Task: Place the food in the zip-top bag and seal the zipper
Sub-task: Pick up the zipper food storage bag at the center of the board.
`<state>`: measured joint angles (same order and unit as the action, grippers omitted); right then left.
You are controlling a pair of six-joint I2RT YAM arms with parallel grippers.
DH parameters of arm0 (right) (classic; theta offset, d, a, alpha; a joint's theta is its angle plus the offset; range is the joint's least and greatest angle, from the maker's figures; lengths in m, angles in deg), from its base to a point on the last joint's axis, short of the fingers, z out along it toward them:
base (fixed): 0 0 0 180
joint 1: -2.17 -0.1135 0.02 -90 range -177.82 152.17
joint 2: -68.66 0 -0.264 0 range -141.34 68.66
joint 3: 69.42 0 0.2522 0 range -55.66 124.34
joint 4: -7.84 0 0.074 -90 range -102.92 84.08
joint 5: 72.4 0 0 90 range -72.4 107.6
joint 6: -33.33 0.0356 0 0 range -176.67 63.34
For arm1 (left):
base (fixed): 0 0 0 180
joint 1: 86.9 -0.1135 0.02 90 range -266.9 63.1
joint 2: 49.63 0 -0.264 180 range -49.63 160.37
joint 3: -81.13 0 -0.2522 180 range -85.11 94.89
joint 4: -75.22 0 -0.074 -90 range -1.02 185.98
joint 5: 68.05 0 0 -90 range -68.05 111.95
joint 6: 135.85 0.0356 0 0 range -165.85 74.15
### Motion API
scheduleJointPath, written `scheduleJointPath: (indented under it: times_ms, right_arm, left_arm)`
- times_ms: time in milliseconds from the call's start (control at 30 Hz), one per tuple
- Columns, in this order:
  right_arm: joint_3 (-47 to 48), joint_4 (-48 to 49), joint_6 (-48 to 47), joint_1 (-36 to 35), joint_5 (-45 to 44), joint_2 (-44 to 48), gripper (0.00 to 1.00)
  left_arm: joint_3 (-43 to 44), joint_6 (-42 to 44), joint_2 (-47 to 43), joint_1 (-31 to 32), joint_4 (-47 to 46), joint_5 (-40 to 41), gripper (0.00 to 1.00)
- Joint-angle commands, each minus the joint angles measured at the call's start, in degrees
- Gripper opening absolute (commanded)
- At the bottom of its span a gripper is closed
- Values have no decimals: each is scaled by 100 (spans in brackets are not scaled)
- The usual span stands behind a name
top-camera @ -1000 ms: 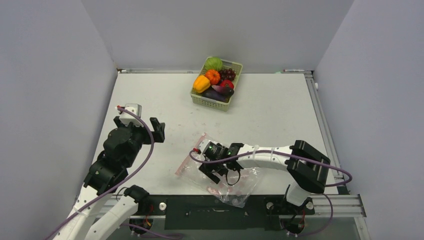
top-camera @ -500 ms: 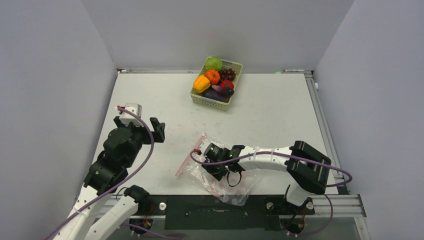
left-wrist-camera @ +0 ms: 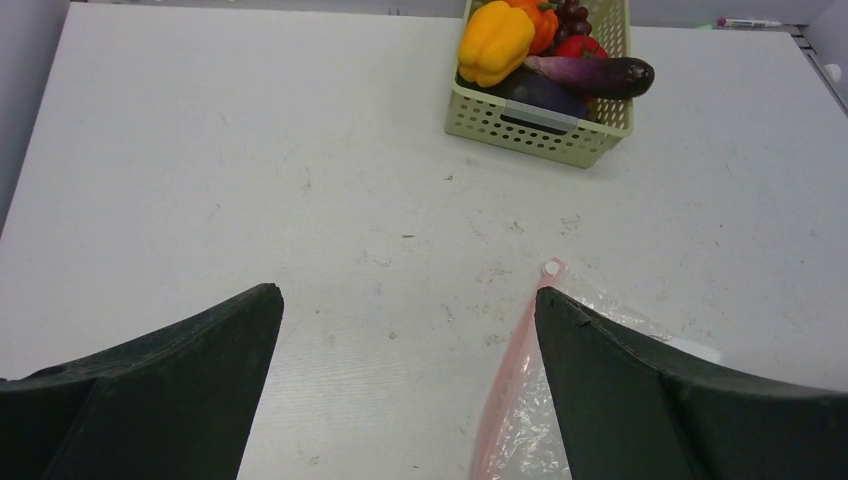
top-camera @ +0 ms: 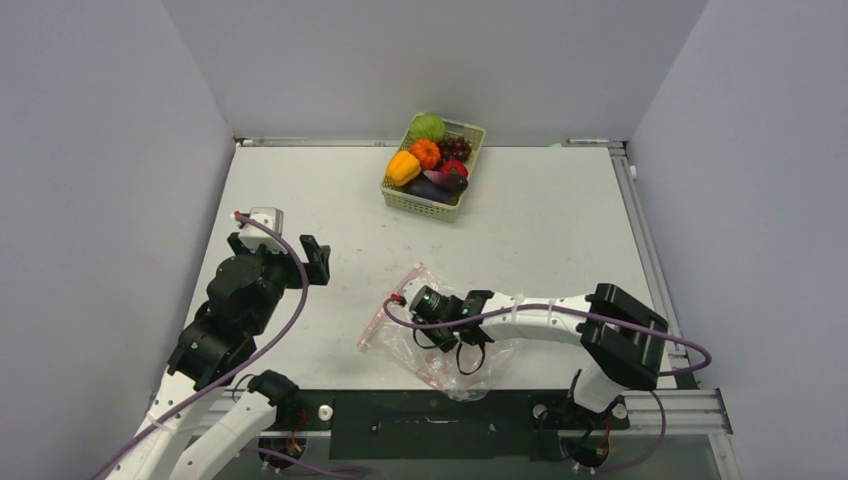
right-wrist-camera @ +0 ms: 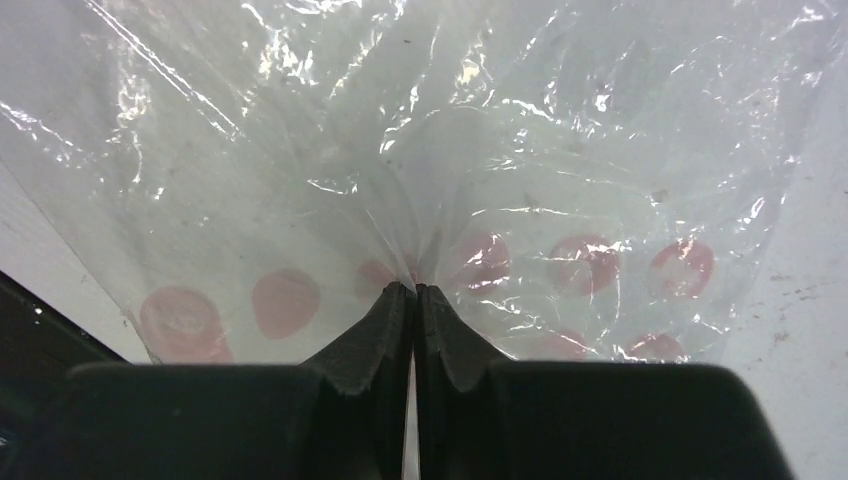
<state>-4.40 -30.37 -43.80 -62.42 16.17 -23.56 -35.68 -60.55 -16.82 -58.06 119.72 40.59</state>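
Observation:
The zip-top bag (top-camera: 482, 372) lies crumpled near the table's front edge, under my right arm. Its pink-red zipper (top-camera: 374, 326) runs along the left side. My right gripper (top-camera: 447, 342) is pressed down on the bag. In the right wrist view the right gripper (right-wrist-camera: 412, 288) is shut on a pinched fold of the bag's film (right-wrist-camera: 500, 150). The food (top-camera: 430, 163) sits in the pale green basket (top-camera: 420, 205) at the back. My left gripper (top-camera: 282, 250) hovers open to the left of the bag, nothing between its fingers. From the left wrist, the zipper (left-wrist-camera: 510, 380) shows beside the right finger.
The basket (left-wrist-camera: 530, 125) stands at the far middle of the table, with the food (left-wrist-camera: 540, 50) piled inside. Grey walls close in the left, right and back. A metal rail runs along the right edge (top-camera: 645, 250).
My right gripper has closed from open onto the bag's film. The bag has bunched and shifted slightly around it. The left arm has not moved.

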Motion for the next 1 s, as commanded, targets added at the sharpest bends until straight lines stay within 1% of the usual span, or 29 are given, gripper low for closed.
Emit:
scheduleJointPath:
  times_ms: [0,233,367,500,633,833,967]
  right_arm:
    - [4,-104,111,-41,-441,505,5]
    - [123,-182,85,-87,-563,929,5]
    - [155,-177,3,-135,-677,1191,5]
    - [147,-119,-122,-166,-774,1522,5]
    - [60,69,-281,-180,-848,1873,5]
    - [-126,404,-645,-202,-815,2440,5]
    - [-223,545,-891,-206,-822,2722,5]
  left_arm:
    - [29,-50,13,-36,-89,-64,96]
    - [30,-79,31,-36,-86,-105,96]
    - [38,-243,67,-57,-93,8,96]
    - [57,-383,143,-125,-78,-55,96]
    - [82,-540,245,-282,-80,-238,96]
    - [101,-785,398,-527,-121,-863,97]
    - [111,-993,437,-668,-85,-1103,98]
